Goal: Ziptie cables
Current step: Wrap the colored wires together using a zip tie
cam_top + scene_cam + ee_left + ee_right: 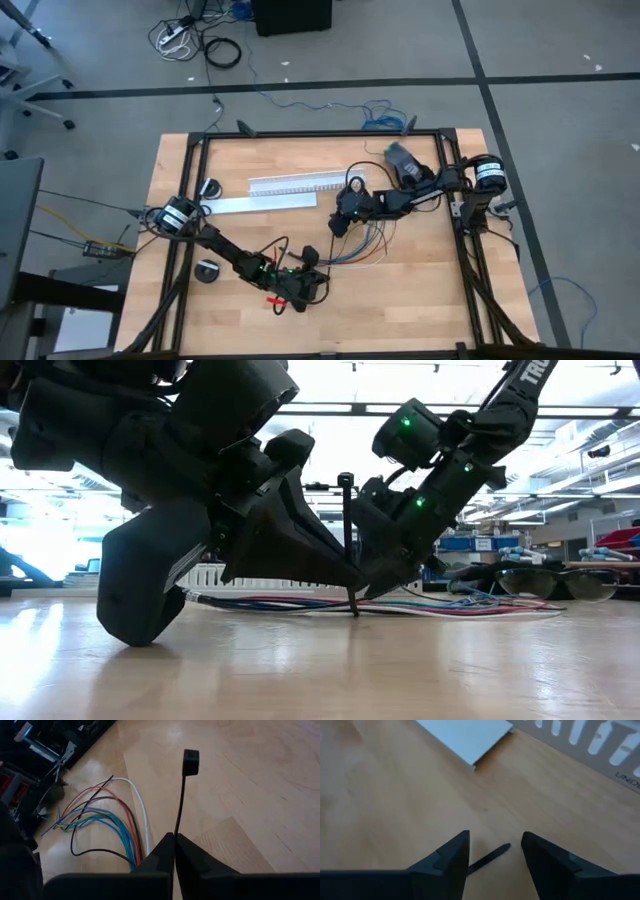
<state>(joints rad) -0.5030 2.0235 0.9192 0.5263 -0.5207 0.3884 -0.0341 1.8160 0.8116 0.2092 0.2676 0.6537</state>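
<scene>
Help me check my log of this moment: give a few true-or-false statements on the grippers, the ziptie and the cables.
The left gripper is shut on the ziptie. True.
The right gripper has its jaws shut. False: they stand open.
The cables lie on the table. True.
The ziptie is looped round the cables. False: it sticks out straight from the left gripper, beside them.

The white slotted channel [297,182] lies along the table's [420,300] far side, with a flat cover strip [262,203] just in front of it. The cables [365,243] spread right of centre, below the right gripper [341,226]. The left gripper [300,262] sits near the front edge, left of the cables, holding the ziptie [182,795] upright.
</scene>
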